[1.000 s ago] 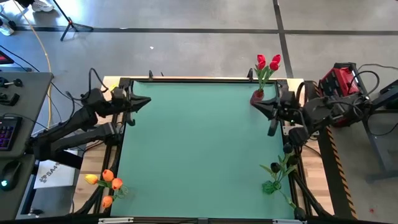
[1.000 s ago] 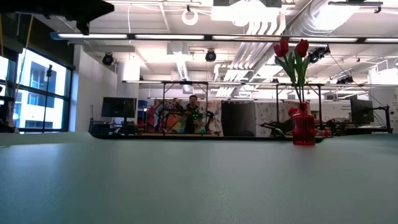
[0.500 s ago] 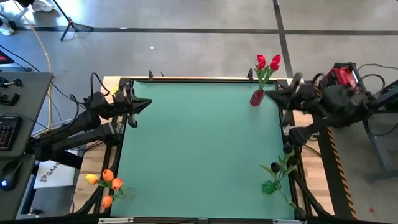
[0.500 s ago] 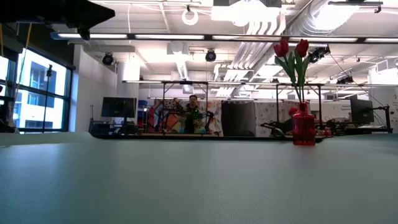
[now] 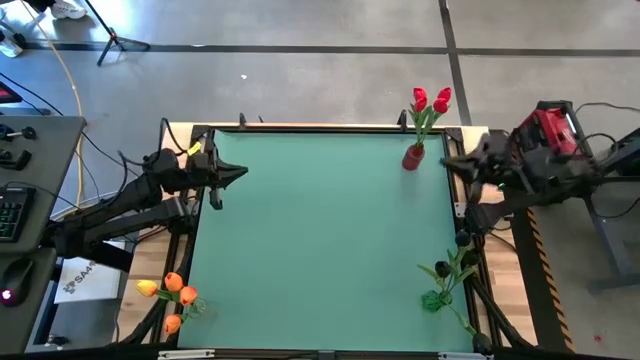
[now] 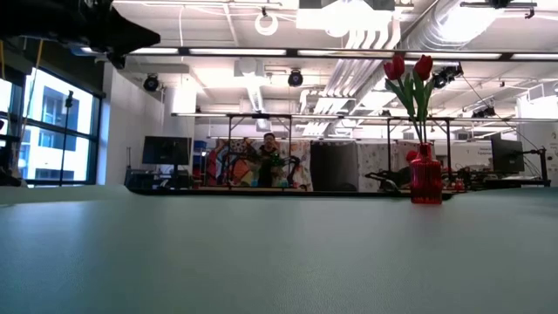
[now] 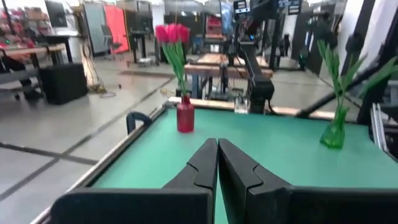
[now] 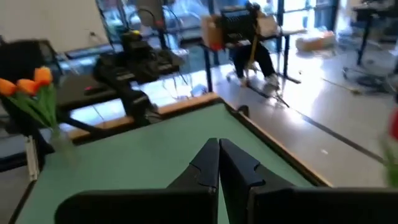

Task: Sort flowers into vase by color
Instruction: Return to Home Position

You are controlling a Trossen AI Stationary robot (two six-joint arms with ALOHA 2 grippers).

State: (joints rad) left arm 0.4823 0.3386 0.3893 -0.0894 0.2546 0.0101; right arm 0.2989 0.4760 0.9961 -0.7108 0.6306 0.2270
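A red vase (image 5: 413,157) stands at the table's far right corner with four red tulips (image 5: 431,100) in it; the low view shows the vase (image 6: 426,185) upright. A clear vase with orange tulips (image 5: 170,295) stands on the mat's near left corner. A green vase (image 5: 432,300) with green stems and leaves stands at the near right; I can make out dark heads. My left gripper (image 5: 238,173) hovers shut over the far left of the mat. My right gripper (image 5: 447,162) is shut, just right of the red vase and apart from it.
The green mat (image 5: 320,240) lies bare between the three vases. A black frame rail (image 5: 320,129) runs round the table. A red device (image 5: 545,130) sits behind my right arm. In the low view a person (image 6: 271,148) shows far behind the table.
My right gripper has drawn back from beside the red vase toward the table's right edge, and the arm has turned. The vase and its tulips have stayed put. My left gripper has shifted slightly toward the near edge.
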